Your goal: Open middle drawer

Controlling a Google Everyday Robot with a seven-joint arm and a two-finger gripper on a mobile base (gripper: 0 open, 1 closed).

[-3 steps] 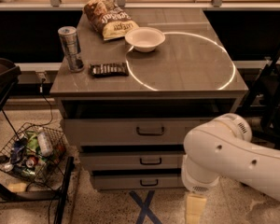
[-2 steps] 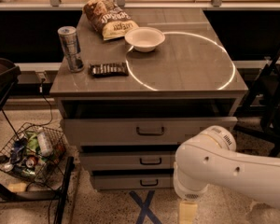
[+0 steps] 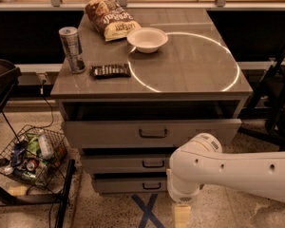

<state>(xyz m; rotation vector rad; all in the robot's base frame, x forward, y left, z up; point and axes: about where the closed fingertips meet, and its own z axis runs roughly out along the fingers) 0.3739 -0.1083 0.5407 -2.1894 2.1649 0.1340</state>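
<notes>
— Speckled floor, a dark recess behind: what stands in the middle of it?
— One grey table (image 3: 194, 80) with three drawers under its front edge. A thin bright ring (image 3: 230, 63) runs across the right half of its top.
— What is on top?
— A crumpled snack bag (image 3: 109, 20) lies at the back left corner. A white bowl (image 3: 147, 39) sits just right of it, on the ring's back left arc. A tall can (image 3: 72, 49) stands upright by the left edge. A dark flat wrapped bar (image 3: 110, 70) lies just right of the can, nearer the front edge.
— And the middle drawer?
— The middle drawer (image 3: 123, 164) is the second front down, low and grey, with a small dark pull (image 3: 153, 164) at its centre. The top drawer (image 3: 104, 133) above it has a taller front and stands pulled out a little, with a dark gap under the table's top. The bottom drawer (image 3: 118, 185) sits below. The middle drawer's right end is hidden behind the white arm (image 3: 228, 172).
— Where is the gripper?
— The gripper (image 3: 182, 216) hangs beneath the arm's rounded joint, below the front edge and toward the front right corner. It is in front of the drawers, well above the floor and apart from the pull. Whether it is open or closed, I cannot tell.
— Anything beside the table?
— A wire basket (image 3: 31, 156) of bottles and cans sits on the floor past the front left corner. A blue tape cross (image 3: 147, 210) lies on the floor just left of the gripper.
</notes>
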